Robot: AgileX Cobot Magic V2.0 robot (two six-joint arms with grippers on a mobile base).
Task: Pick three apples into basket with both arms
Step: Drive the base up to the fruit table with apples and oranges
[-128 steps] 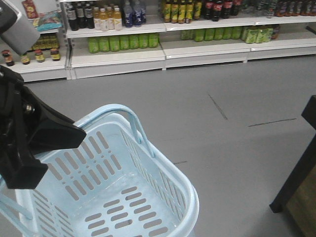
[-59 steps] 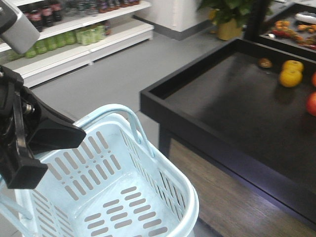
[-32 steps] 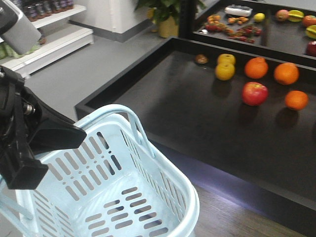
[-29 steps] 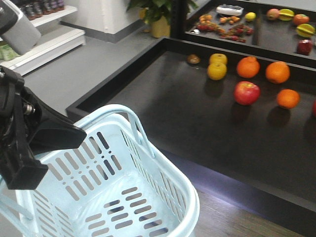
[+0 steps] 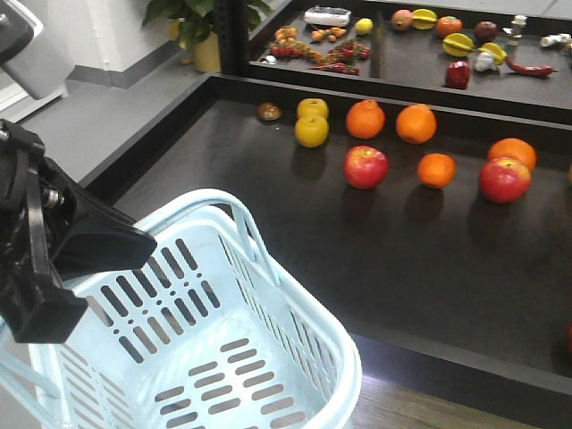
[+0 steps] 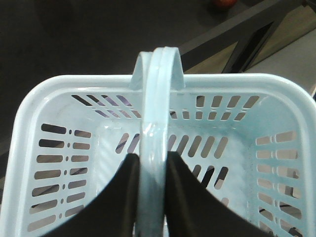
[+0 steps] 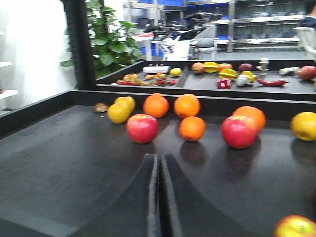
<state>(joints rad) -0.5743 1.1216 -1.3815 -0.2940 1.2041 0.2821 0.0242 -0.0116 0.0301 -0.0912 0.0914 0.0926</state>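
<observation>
My left gripper (image 6: 153, 157) is shut on the loop handle of the pale blue basket (image 6: 34, 98), which hangs empty below it. In the front view the basket (image 5: 268, 357) sits at the lower left, with the black left arm (image 5: 54, 259) beside it. My right gripper (image 7: 159, 157) is shut on nothing, low over the black display table (image 7: 64, 163). An apple (image 7: 296, 227), red with a yellow-green patch, lies at the bottom right, to the right of that gripper. Two brighter red apples (image 5: 366, 166) (image 5: 505, 179) rest farther back on the table.
Oranges (image 5: 365, 119) (image 5: 416, 123) and yellow fruits (image 5: 312, 130) lie among the red apples. A second black tray (image 5: 402, 54) behind holds mixed produce. The table has a raised rim (image 5: 170, 134). A potted plant (image 5: 192, 18) stands at the far left corner.
The view has swung from shelves and grey floor onto the fruit table, which now fills the right side. The basket stays held in the left gripper.
</observation>
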